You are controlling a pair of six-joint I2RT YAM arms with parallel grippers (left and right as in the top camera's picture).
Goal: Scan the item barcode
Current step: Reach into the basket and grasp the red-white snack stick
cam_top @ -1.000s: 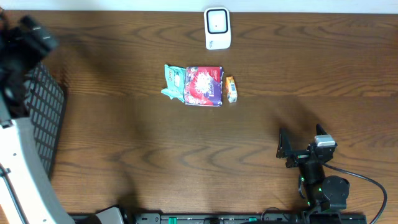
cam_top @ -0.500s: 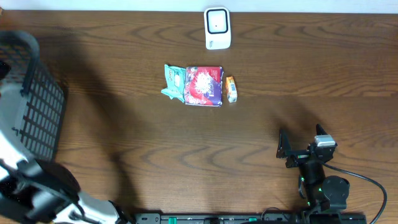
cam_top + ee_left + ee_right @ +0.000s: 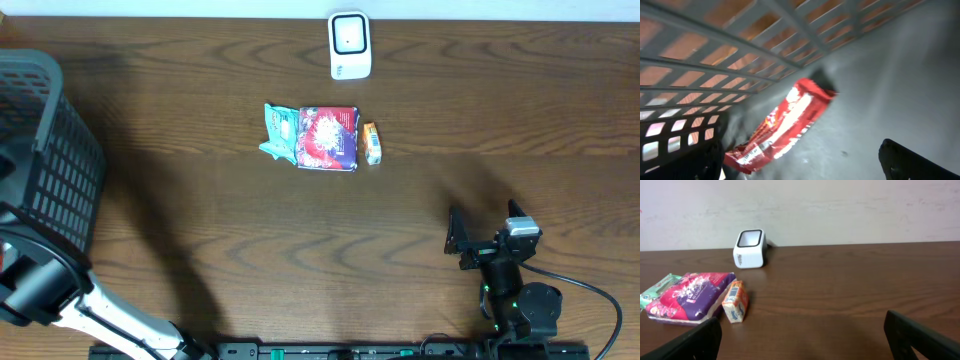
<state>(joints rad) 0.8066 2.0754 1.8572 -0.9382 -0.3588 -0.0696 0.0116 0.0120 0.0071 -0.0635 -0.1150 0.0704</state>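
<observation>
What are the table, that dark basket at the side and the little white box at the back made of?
Table: looks like dark wood or a wood-look laminate, with wavy grain lines and a low sheen.
Basket: probably moulded grey plastic, its walls a regular grid of holes.
White box: likely smooth, slightly glossy plastic with rounded corners and a dark-framed window on top.

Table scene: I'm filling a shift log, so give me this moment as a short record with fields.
scanner: far edge of table, centre
row in front of scanner: green packet, purple packet overlapping it, orange pack
basket: left edge; red wrapper lies inside
left gripper: open, empty, above the wrapper
right gripper: open, empty, near side, facing the row
</observation>
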